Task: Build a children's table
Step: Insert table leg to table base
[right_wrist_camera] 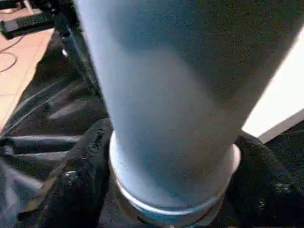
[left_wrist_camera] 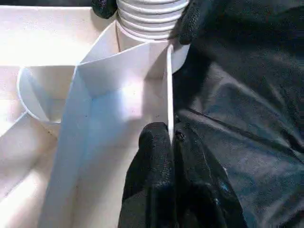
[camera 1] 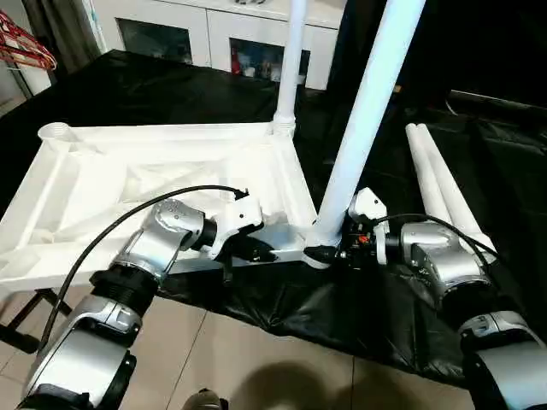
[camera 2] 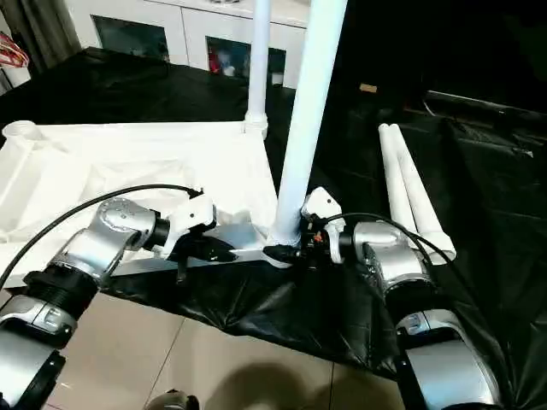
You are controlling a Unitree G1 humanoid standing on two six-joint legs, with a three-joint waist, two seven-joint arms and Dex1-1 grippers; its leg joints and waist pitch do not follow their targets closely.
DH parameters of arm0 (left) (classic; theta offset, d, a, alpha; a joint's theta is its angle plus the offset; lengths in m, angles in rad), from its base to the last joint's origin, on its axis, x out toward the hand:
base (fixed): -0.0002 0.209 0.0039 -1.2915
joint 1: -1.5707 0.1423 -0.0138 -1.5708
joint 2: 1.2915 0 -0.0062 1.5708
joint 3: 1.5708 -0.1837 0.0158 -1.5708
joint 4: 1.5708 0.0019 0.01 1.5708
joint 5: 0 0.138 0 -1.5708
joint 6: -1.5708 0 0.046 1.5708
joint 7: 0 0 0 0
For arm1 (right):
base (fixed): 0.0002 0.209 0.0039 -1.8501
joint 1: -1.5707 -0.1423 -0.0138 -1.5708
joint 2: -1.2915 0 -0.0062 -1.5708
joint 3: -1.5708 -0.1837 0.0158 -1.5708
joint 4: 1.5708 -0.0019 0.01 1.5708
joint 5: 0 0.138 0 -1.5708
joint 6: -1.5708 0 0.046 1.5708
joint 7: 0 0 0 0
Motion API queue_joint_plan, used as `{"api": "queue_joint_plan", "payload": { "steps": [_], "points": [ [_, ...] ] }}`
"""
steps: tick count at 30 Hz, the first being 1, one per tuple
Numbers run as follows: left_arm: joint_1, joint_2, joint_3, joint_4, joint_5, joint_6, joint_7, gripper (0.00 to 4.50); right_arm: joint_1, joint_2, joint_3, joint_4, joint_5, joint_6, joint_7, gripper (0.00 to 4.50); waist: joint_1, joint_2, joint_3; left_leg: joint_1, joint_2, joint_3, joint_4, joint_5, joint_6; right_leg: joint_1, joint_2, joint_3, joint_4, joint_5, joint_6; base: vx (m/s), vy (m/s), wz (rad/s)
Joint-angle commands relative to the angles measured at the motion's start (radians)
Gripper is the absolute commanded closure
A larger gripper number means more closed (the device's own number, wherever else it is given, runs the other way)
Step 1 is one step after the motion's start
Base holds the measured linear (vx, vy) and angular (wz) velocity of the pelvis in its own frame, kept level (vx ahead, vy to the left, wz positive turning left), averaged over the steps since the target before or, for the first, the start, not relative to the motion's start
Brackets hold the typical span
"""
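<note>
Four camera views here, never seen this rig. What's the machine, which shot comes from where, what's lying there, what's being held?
It is a humanoid robot with two silver arms, each ending in a gripper of two black fingers. The two wide pictures come from a stereo camera on its head, looking down over the forearms. The two close-ups come from cameras on each wrist, looking along that gripper's fingers.

On the black sheet lies the white plastic rectangular table top, ribbed underside up. Two long white tapered tubular legs already stand in corner sockets: the far leg and the near leg. Two more spare legs lie to the right.

The left gripper is pinched on a thin rib of the top near the near corner. The right gripper has its fingers around the near leg's base, at the socket.

A white glass-door cabinet stands behind.
</note>
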Motion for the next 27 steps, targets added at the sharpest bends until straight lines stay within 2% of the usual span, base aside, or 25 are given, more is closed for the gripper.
{"api": "queue_joint_plan", "payload": {
  "steps": [1, 2, 9, 11, 13, 14, 16, 17, 18, 20, 21, 22, 23, 24, 27],
  "points": [
    [-0.026, -0.026, -0.034, -0.014, -0.029, -0.035, -0.052, 4.5, 0.02, 0.009, 0.037, -0.023, -0.008, 0.029, 0.023, 1.51, 0.0, 0.013, -0.071, 0.025, 0.053, -0.017, -0.067, -0.247, 0.029, 0.052, -0.077, 0.048, -0.066, -0.149, -0.249, 0.0, 0.0, 0.0],
    [-0.027, -0.026, -0.034, -0.013, -0.029, -0.036, -0.054, 4.5, 0.02, 0.009, 0.037, -0.025, -0.007, 0.031, 0.024, 1.56, 0.002, 0.015, -0.071, 0.026, 0.052, -0.017, -0.067, -0.246, 0.029, 0.051, -0.077, 0.048, -0.065, -0.145, -0.25, 0.0, 0.0, 0.0],
    [-0.029, -0.029, -0.029, 0.006, -0.018, -0.048, -0.049, 4.5, 0.054, 0.018, 0.034, -0.067, 0.005, 0.064, 0.039, 1.73, 0.01, 0.015, -0.072, 0.028, 0.052, -0.016, -0.067, -0.258, 0.022, 0.051, -0.078, 0.048, -0.066, -0.156, -0.248, 0.0, 0.0, 0.0],
    [-0.031, -0.038, -0.021, 0.012, -0.018, -0.045, -0.028, 4.5, 0.061, 0.027, 0.025, -0.071, 0.015, 0.067, 0.027, 1.74, 0.011, 0.015, -0.072, 0.029, 0.052, -0.016, -0.067, -0.263, 0.018, 0.05, -0.078, 0.048, -0.067, -0.162, -0.246, 0.0, 0.0, 0.0],
    [-0.042, -0.065, -0.001, 0.04, -0.009, -0.05, 0.051, 4.5, 0.071, 0.052, 0.0, -0.075, 0.029, 0.077, -0.028, 1.74, 0.013, 0.014, -0.071, 0.029, 0.052, -0.015, -0.067, -0.264, 0.018, 0.05, -0.077, 0.049, -0.069, -0.165, -0.242, 0.0, 0.0, 0.0],
    [-0.051, -0.083, 0.011, 0.064, -0.002, -0.059, 0.106, 4.5, 0.073, 0.066, -0.009, -0.071, 0.025, 0.085, -0.074, 1.74, 0.014, 0.015, -0.071, 0.029, 0.052, -0.016, -0.067, -0.267, 0.017, 0.049, -0.078, 0.049, -0.069, -0.171, -0.242, 0.0, 0.0, 0.0],
    [-0.066, -0.108, 0.026, 0.098, 0.006, -0.062, 0.175, 4.5, 0.068, 0.096, -0.029, -0.049, 0.011, 0.086, -0.186, 1.74, 0.011, 0.013, -0.068, 0.034, 0.049, -0.018, -0.071, -0.302, -0.001, 0.047, -0.08, 0.048, -0.078, -0.248, -0.221, 0.0, 0.0, 0.0],
    [-0.079, -0.128, 0.036, 0.122, 0.014, -0.061, 0.229, 4.5, 0.057, 0.123, -0.053, -0.017, 0.001, 0.084, -0.299, 1.74, 0.006, 0.013, -0.064, 0.033, 0.048, -0.019, -0.072, -0.317, -0.012, 0.042, -0.084, 0.05, -0.084, -0.303, -0.206, 0.0, 0.0, 0.0],
    [-0.092, -0.147, 0.045, 0.141, 0.02, -0.046, 0.28, 4.5, 0.043, 0.149, -0.076, 0.019, -0.005, 0.085, -0.405, 1.74, 0.0, 0.016, -0.059, 0.038, 0.046, -0.025, -0.077, -0.364, -0.032, 0.039, -0.087, 0.048, -0.093, -0.397, -0.184, 0.0, 0.0, 0.0],
    [-0.119, -0.194, 0.059, 0.181, 0.037, -0.019, 0.408, 4.5, 0.009, 0.207, -0.138, 0.098, 0.006, 0.087, -0.632, 1.75, -0.007, 0.012, -0.06, 0.042, 0.043, -0.031, -0.076, -0.393, -0.052, 0.039, -0.091, 0.045, -0.101, -0.491, -0.15, 0.0, 0.0, 0.0],
    [-0.131, -0.219, 0.064, 0.197, 0.045, -0.006, 0.469, 4.5, -0.003, 0.236, -0.163, 0.126, 0.015, 0.082, -0.721, 1.75, -0.013, 0.016, -0.06, 0.043, 0.043, -0.033, -0.078, -0.396, -0.053, 0.037, -0.091, 0.045, -0.106, -0.506, -0.139, 0.0, 0.0, 0.0],
    [-0.131, -0.219, 0.064, 0.197, 0.045, -0.006, 0.469, 4.5, -0.003, 0.236, -0.163, 0.126, 0.015, 0.082, -0.721, 1.75, -0.016, 0.017, -0.061, 0.044, 0.043, -0.033, -0.077, -0.397, -0.05, 0.035, -0.09, 0.045, -0.108, -0.505, -0.137, 0.0, 0.0, 0.0],
    [-0.14, -0.249, 0.067, 0.21, 0.051, 0.004, 0.528, 4.5, -0.015, 0.267, -0.174, 0.147, 0.004, 0.065, -0.826, 1.75, -0.016, 0.018, -0.06, 0.046, 0.042, -0.03, -0.075, -0.396, -0.038, 0.033, -0.089, 0.046, -0.112, -0.491, -0.138, 0.0, 0.0, 0.0],
    [-0.144, -0.259, 0.069, 0.218, 0.053, 0.002, 0.545, 4.5, -0.018, 0.277, -0.175, 0.15, -0.006, 0.058, -0.857, 1.75, -0.018, 0.018, -0.06, 0.042, 0.042, -0.029, -0.076, -0.383, -0.034, 0.032, -0.088, 0.049, -0.11, -0.466, -0.142, 0.0, 0.0, 0.0],
    [-0.144, -0.28, 0.053, 0.228, 0.071, -0.023, 0.565, 4.5, -0.021, 0.303, -0.158, 0.15, -0.039, 0.017, -0.892, 1.75, -0.017, 0.017, -0.065, 0.037, 0.041, -0.026, -0.077, -0.349, -0.019, 0.039, -0.083, 0.049, -0.102, -0.393, -0.148, 0.0, 0.0, 0.0]
  ]
}}
